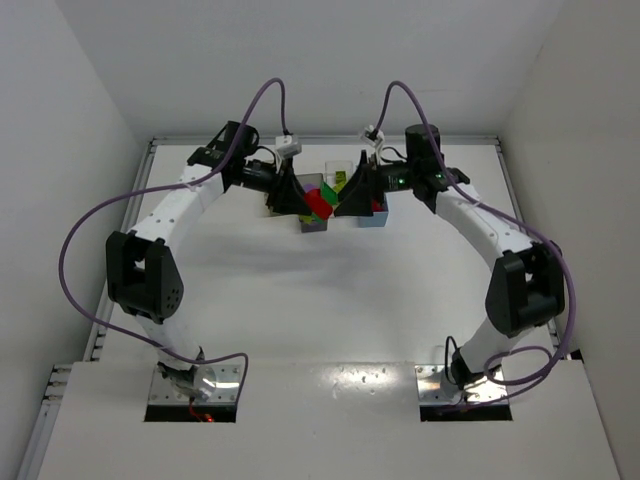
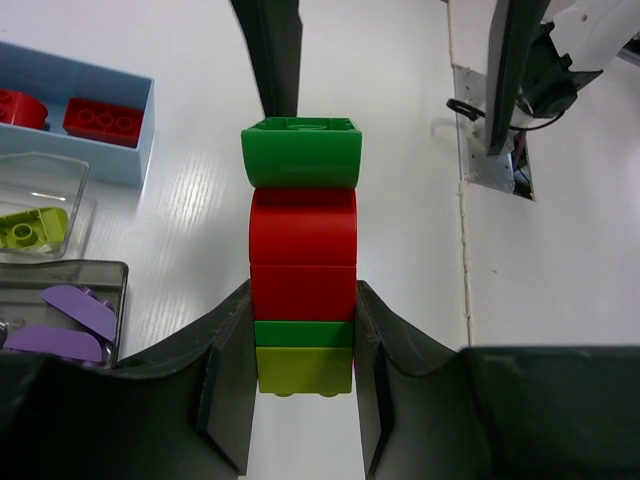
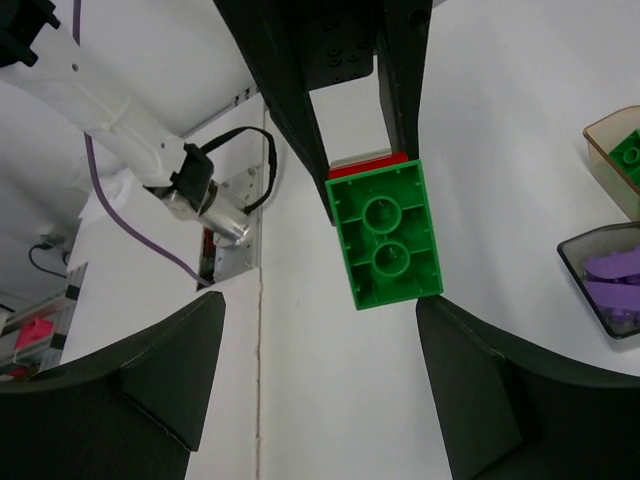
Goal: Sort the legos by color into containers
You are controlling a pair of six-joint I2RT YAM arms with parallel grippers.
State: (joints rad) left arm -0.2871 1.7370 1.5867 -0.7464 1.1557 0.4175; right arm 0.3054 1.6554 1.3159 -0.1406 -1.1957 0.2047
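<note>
The left end effector [image 2: 303, 330] is pressed on the lower part of a stack [image 2: 303, 240] of joined bricks and holds it in the air above the desk [image 1: 320, 300], near the bins. From the pads outward the stack goes lime, dark green, two red, and then a dark green brick [image 3: 385, 235] at the free end.

The right end effector [image 3: 320, 320] is spread wide, one finger on each side of this free end, and touches nothing.

The step in hand seems to be pulling off the green brick. To do it well, the right fingers should close only on the green brick, on its two flat sides, not over the seam with the red one. Then it is better to tilt the brick off than to pull it straight, while the left grip does not move. The brick belongs, I think, in the tan bin [image 3: 603, 175], where a green piece already lies.

Both arms reach far forward and bend inward, so the wrists face each other over the far middle of the desk.
</note>
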